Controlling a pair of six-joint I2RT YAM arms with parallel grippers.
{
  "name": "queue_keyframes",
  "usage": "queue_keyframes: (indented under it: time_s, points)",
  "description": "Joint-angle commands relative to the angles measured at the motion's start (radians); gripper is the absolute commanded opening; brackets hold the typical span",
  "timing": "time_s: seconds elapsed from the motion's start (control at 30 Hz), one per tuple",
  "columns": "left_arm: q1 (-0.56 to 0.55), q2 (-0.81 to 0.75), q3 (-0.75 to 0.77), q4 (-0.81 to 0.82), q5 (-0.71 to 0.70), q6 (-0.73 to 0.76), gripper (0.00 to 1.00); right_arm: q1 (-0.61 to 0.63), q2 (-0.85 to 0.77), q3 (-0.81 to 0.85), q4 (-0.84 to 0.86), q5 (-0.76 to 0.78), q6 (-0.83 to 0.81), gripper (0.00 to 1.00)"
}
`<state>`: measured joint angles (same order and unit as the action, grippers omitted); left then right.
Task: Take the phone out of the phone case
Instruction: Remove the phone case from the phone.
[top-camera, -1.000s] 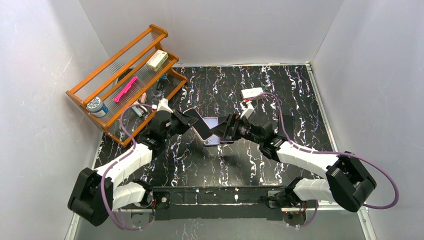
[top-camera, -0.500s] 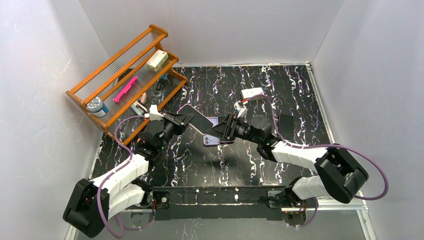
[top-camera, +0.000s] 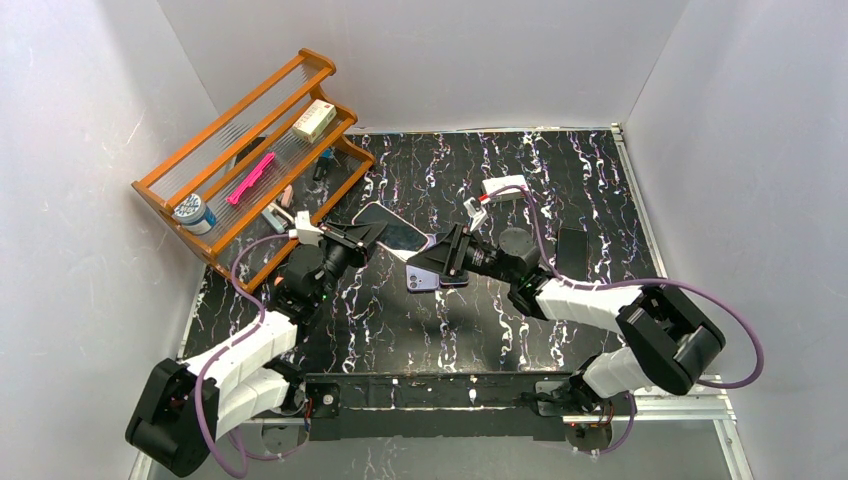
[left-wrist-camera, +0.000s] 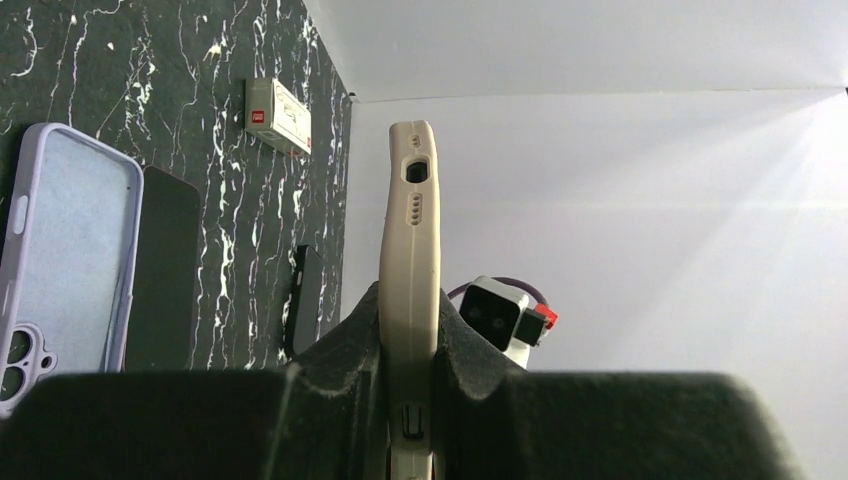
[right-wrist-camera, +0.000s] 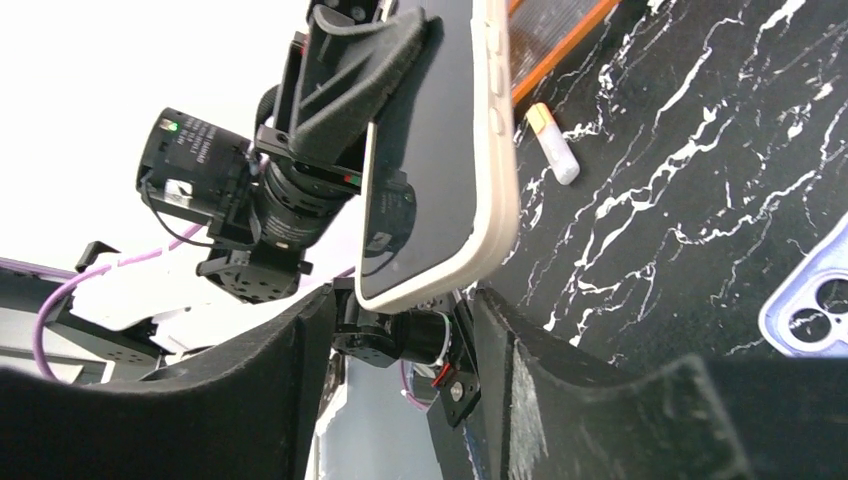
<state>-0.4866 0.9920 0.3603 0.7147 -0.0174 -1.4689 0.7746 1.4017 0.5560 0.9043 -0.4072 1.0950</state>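
Note:
A phone in a cream phone case (top-camera: 386, 228) is held above the table, tilted, dark screen showing (right-wrist-camera: 440, 150). My left gripper (top-camera: 352, 238) is shut on its left end; in the left wrist view the case's edge (left-wrist-camera: 408, 230) stands pinched between the black pads (left-wrist-camera: 340, 345). My right gripper (top-camera: 438, 258) is open at the phone's other end. In the right wrist view the phone's rounded corner hangs just above the gap of that gripper (right-wrist-camera: 400, 335), with space on both sides and no pad touching it.
An empty lavender case (top-camera: 432, 280) and a bare black phone (left-wrist-camera: 165, 265) lie under the grippers. Another black phone (top-camera: 572, 248) and a white box (top-camera: 503, 186) lie to the right. The orange rack (top-camera: 250, 150) stands at back left, a lip balm (right-wrist-camera: 553, 156) before it.
The left arm has raised the cased phone and turned it. The right gripper has moved leftward to the phone's end and its jaws have narrowed.

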Motion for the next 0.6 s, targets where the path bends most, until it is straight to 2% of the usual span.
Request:
queue_keyframes:
  time_s: [0.0,0.27,0.57]
  points:
    - [-0.005,-0.037,-0.008,0.101,-0.01,-0.032,0.0,0.009,0.01,0.059,0.103,-0.004,0.008,0.58]
    - [-0.009,-0.042,-0.025,0.114,-0.026,-0.054,0.0,0.019,0.048,0.077,0.145,-0.026,0.009,0.46]
    - [-0.012,-0.036,-0.029,0.115,-0.028,-0.058,0.0,0.025,0.056,0.077,0.167,-0.032,0.005,0.44]
